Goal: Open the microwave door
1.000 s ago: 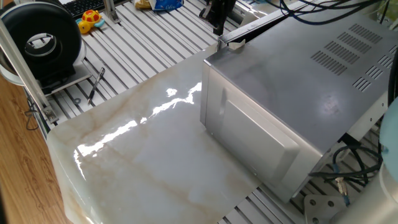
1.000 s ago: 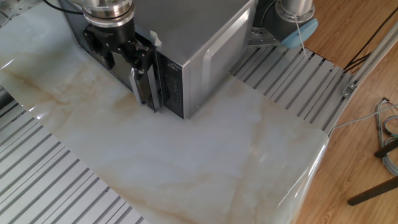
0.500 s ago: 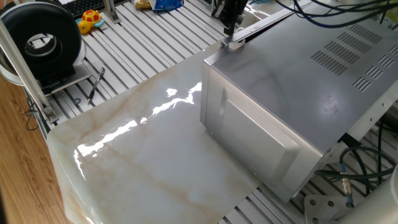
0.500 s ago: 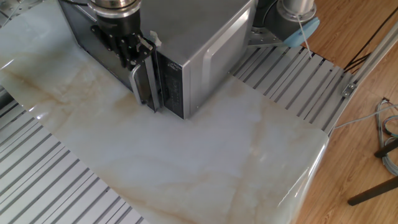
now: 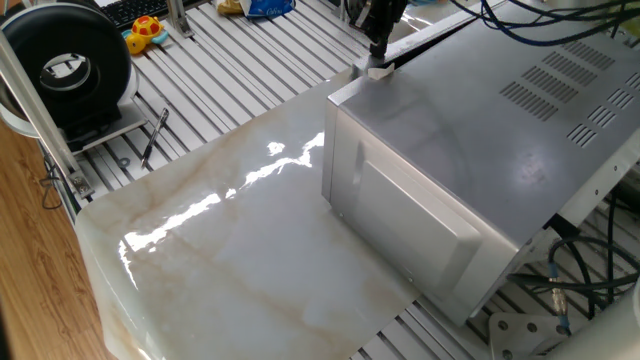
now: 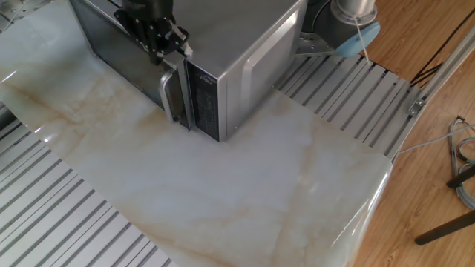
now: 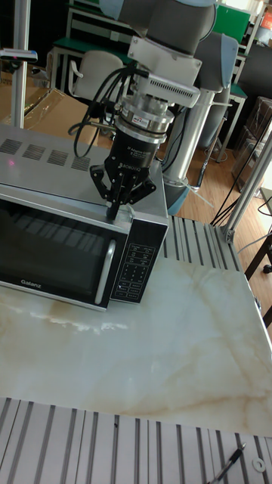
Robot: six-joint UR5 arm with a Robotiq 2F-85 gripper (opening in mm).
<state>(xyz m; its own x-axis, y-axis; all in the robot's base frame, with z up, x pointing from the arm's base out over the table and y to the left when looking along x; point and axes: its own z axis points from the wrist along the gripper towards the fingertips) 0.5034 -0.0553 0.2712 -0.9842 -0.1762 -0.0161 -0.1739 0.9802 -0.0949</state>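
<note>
Microwave door (image 7: 53,253) is seen slightly ajar, its handle edge a little out from the front of the grey box (image 5: 500,130), dark glass face turned toward the tall fixed view's camera and out over the marble slab (image 6: 245,193). Its long axis runs horizontally along the box front; the silver handle (image 7: 106,271) is set upright at the door's right end, just beside the keypad panel (image 7: 138,265). The box stands at the slab's far edge in that view. Gripper (image 7: 119,203) is pointed down at the top front corner of the box, above the handle, approx. over the seam betw. door and keypad; fingers (image 6: 166,42) are drawn close together, only a narrow gap showing, and nothing is seen held betw. them. Whether the tips touch the door edge cannot be told. Vs. the earlier frames: door stood ajar w/ its handle edge swung out from the box, and the gripper was at about the same height, nearer the handle; now the door is still ajar and the gripper is over the top edge. In one fixed view the wrist has shifted toward the box's far corner.
</note>
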